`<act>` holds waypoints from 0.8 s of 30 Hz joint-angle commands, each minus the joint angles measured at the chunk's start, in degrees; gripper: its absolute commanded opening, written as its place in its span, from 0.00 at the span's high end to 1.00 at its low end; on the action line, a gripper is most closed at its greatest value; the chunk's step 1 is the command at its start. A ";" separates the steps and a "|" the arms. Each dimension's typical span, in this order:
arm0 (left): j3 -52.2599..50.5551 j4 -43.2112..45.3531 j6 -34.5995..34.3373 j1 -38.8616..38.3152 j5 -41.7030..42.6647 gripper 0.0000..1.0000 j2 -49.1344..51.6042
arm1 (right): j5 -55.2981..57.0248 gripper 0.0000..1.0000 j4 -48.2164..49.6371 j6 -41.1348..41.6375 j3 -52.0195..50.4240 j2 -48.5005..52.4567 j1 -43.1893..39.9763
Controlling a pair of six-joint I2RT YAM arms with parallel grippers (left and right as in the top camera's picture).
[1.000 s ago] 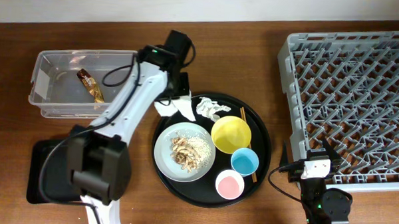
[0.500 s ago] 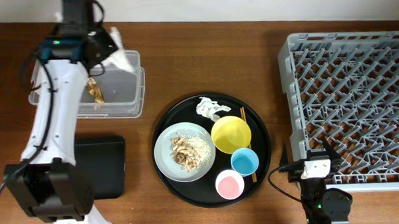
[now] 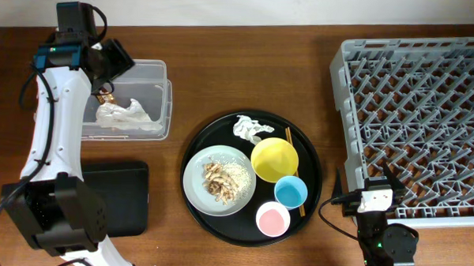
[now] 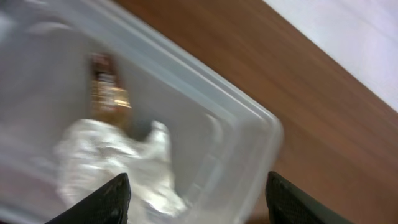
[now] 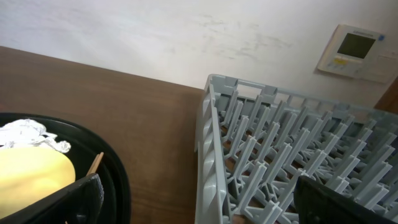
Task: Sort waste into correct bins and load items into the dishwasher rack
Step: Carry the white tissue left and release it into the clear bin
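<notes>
My left gripper (image 3: 111,61) hovers open over the clear tub (image 3: 156,67). In the tub, loose below the gripper (image 4: 196,205), lie crumpled white paper (image 4: 118,168) and a gold-brown wrapper (image 4: 109,93). More crumpled paper (image 3: 249,129) sits on the round black tray (image 3: 311,151) with the yellow bowl (image 3: 274,159), blue cup (image 3: 290,191), pink cup (image 3: 273,220), chopsticks (image 3: 288,135) and the plate (image 3: 196,183) of food scraps (image 3: 218,178). My right gripper (image 5: 199,205) rests open and empty by the grey rack (image 3: 419,116).
A shallow black rectangular tray (image 3: 116,196) lies at the front left, partly under my left arm. The right arm reaches in over the front edge, between the round tray and the rack's near corner.
My left arm swung from the round tray to the tub with white paper in its grip. Its jaws then opened, and the paper now lies in the tub. The right arm stayed still.
</notes>
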 commanded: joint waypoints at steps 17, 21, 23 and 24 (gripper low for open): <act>0.24 -4.79 7.78 -31.15 9.42 0.34 12.92 | -0.52 0.01 -0.24 0.22 -0.26 -0.17 -0.31; 0.24 -4.24 4.22 -34.29 3.89 0.36 16.81 | -0.52 0.01 -0.24 0.22 -0.26 -0.17 -0.31; 0.24 -4.20 2.43 -35.54 0.26 0.36 17.53 | -0.52 0.01 -0.24 0.22 -0.26 -0.17 -0.31; 0.24 -3.96 0.61 -36.30 -1.84 0.36 17.86 | -0.50 0.01 -0.24 0.22 -0.26 -0.17 -0.31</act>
